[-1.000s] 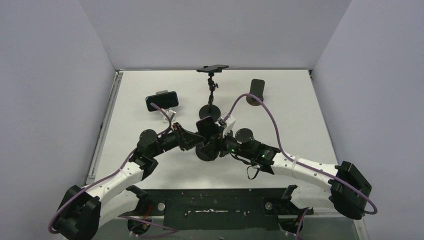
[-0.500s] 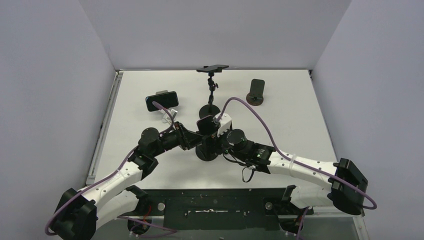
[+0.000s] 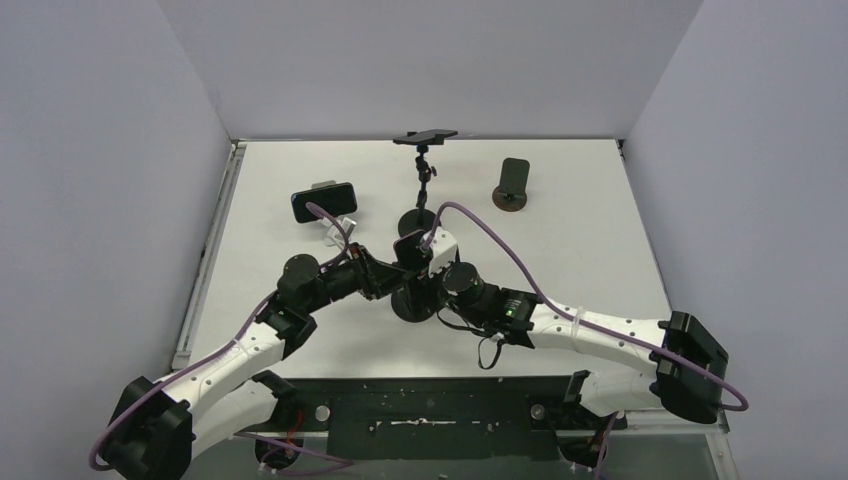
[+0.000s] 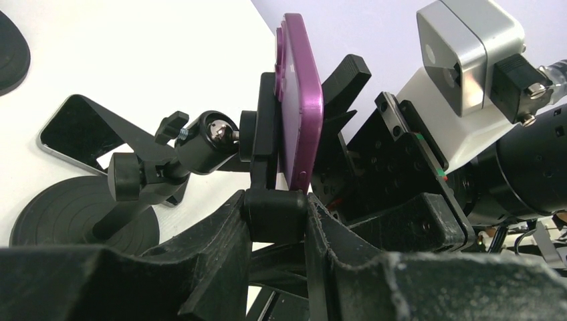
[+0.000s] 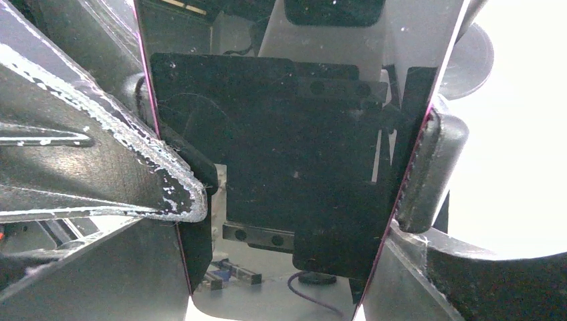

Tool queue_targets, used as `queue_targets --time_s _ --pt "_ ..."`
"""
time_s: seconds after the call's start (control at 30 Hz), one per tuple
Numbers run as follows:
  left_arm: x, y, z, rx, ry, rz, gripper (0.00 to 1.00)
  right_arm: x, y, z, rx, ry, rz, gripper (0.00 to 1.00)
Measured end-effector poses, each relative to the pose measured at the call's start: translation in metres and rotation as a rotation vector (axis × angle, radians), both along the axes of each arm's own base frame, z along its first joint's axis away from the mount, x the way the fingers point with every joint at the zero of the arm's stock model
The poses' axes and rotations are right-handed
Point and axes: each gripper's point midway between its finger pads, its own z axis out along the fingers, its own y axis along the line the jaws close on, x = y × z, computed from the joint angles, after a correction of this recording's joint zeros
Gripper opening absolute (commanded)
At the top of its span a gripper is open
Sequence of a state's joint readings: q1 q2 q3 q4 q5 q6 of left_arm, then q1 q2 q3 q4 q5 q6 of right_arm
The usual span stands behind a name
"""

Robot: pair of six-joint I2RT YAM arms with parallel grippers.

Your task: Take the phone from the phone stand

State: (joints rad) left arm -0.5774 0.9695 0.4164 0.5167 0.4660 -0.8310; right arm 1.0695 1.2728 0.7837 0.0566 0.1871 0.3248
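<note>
A phone in a purple case [image 3: 408, 243] stands upright in the black phone stand [image 3: 415, 305] at mid table. In the left wrist view the phone [image 4: 301, 100] sits in the stand's clamp. My left gripper [image 4: 275, 221] is shut on the clamp's black lower block [image 4: 274, 214]. In the top view it [image 3: 385, 280] reaches in from the left. My right gripper [image 3: 425, 262] comes from the right. In the right wrist view it [image 5: 297, 214] straddles the phone's dark screen [image 5: 287, 167], with a finger against each purple edge.
A second phone on a small stand [image 3: 324, 202] sits back left. A tall tripod holder with a phone on top [image 3: 425, 136] stands behind, its base [image 3: 418, 222] close to the grippers. A dark stand [image 3: 513, 183] sits back right. Grey walls enclose the table.
My right arm has moved slightly left, turning its gripper at the phone. Its cable has swung left, uncovering the back right stand. The left gripper has held on the stand.
</note>
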Motion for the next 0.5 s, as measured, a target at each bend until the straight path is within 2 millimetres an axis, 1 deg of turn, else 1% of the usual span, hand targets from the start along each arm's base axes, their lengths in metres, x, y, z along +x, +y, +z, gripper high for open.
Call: queue_targets --time_s 0.03,0.1,0.17,0.23,0.27,0.5 --pt "0.0002 0.0001 0.0002 0.000 -0.001 0.001 0.00 0.0000 0.0000 0.0001 0.000 0.000 0.000 0.35" --pt "0.0001 0.0002 0.0003 0.001 -0.002 0.001 0.00 0.0000 0.0000 0.0001 0.000 -0.001 0.000 0.21" --pt "-0.0003 0.0001 0.0001 0.001 -0.001 0.001 0.00 0.0000 0.0001 0.0001 0.000 0.000 0.001 0.11" --pt "-0.0003 0.0004 0.0002 0.002 -0.001 0.001 0.00 -0.0002 0.0001 0.0000 0.003 0.000 0.003 0.02" --pt "-0.0004 0.0005 0.0003 0.002 -0.002 0.000 0.00 -0.0004 0.0000 0.0002 0.006 0.001 0.005 0.00" --pt "-0.0040 0.0023 -0.0002 -0.020 0.000 -0.047 0.00 -0.0046 0.0008 0.0024 0.082 0.011 0.079 0.00"
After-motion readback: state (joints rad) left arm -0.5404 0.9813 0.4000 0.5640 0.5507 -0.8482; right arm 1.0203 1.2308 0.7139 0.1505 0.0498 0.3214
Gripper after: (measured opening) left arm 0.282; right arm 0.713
